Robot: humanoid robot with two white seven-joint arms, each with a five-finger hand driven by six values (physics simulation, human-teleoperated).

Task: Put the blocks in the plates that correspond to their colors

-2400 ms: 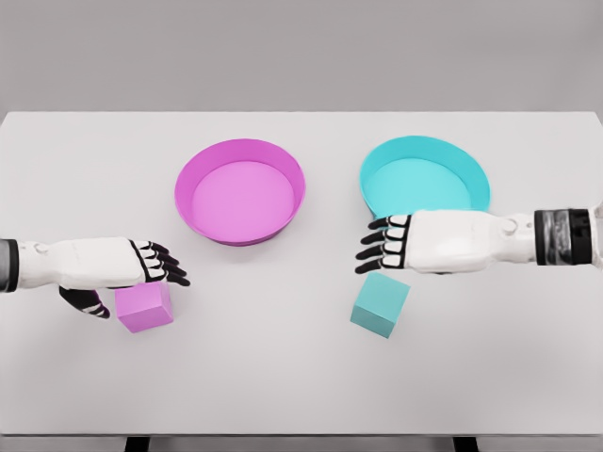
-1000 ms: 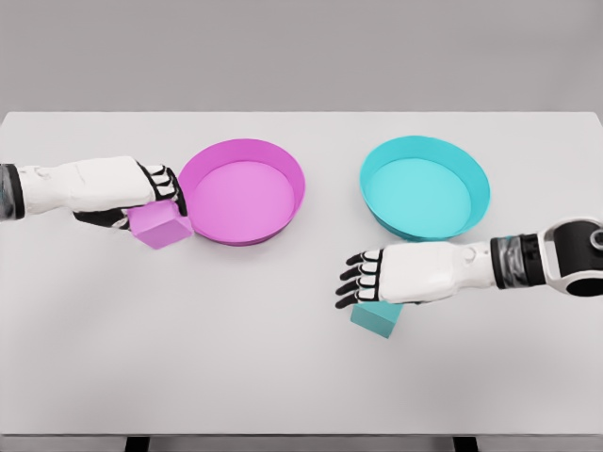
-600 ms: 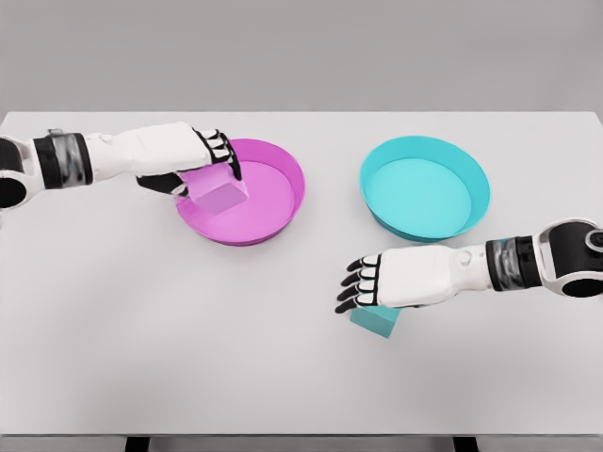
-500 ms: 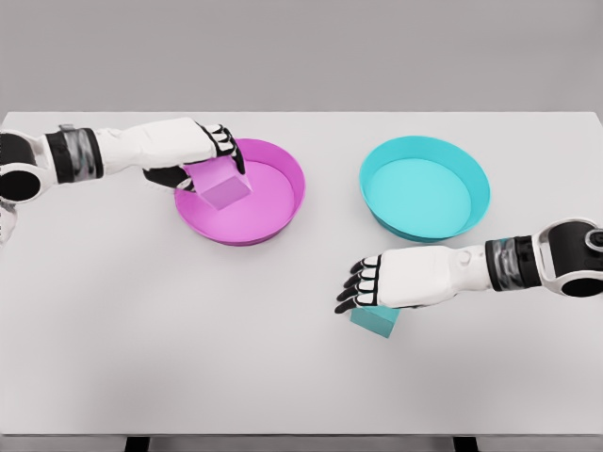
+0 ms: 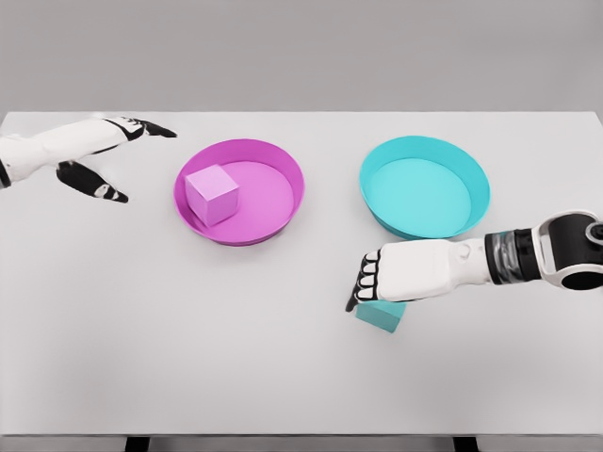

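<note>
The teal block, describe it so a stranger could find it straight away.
On the white table, look in front of the teal plate. The teal block sits there on the bare tabletop, partly under the right hand. The pink block lies inside the pink plate.

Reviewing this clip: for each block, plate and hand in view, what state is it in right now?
Pink block: resting inside the pink plate, released.
Pink plate: holds the pink block.
Teal block: on the table, partly under the right hand.
Teal plate: empty.
Left hand: open, fingers spread, left of the pink plate, holding nothing.
Right hand: fingers curled down over the teal block; a closed grasp cannot be confirmed.
</note>
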